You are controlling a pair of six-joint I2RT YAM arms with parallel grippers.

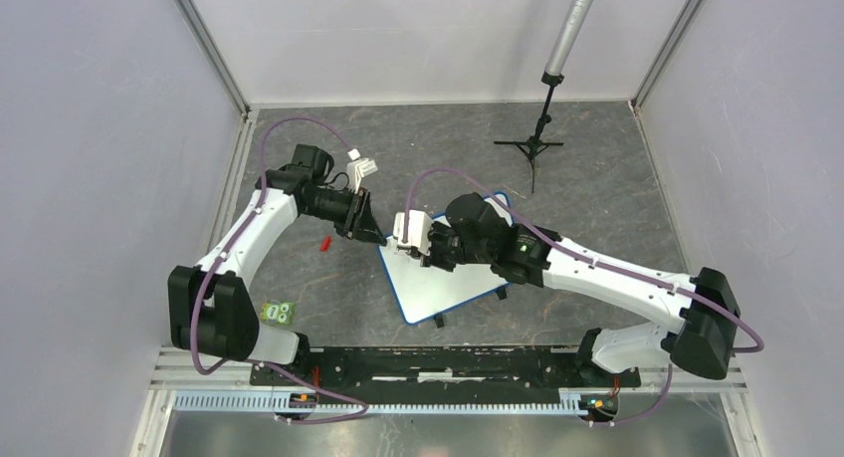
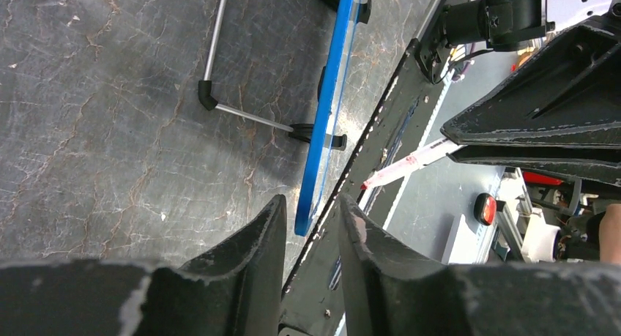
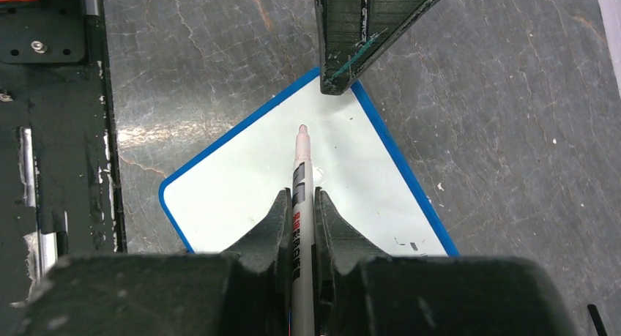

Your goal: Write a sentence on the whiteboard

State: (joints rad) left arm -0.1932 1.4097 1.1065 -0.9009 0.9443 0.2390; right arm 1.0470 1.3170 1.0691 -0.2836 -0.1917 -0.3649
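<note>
The whiteboard [image 1: 450,283] lies tilted in the middle, white with a blue rim. Its face [image 3: 249,182] is blank in the right wrist view; no sentence shows on it. My right gripper [image 3: 302,197] is shut on a white marker [image 3: 301,175], whose tip points at the board's far corner. In the left wrist view the marker [image 2: 410,160] shows a red tip close to the board's face; I cannot tell if it touches. My left gripper [image 2: 313,208] is open, its fingers either side of the board's corner rim [image 2: 322,131]. In the top view it [image 1: 372,232] is at the board's upper left corner.
A small red piece [image 1: 324,243] lies on the dark floor left of the board. A black tripod [image 1: 535,144] with a grey pole stands at the back right. A black rail [image 1: 448,362] runs along the near edge. A metal leg [image 2: 217,50] sits under the board.
</note>
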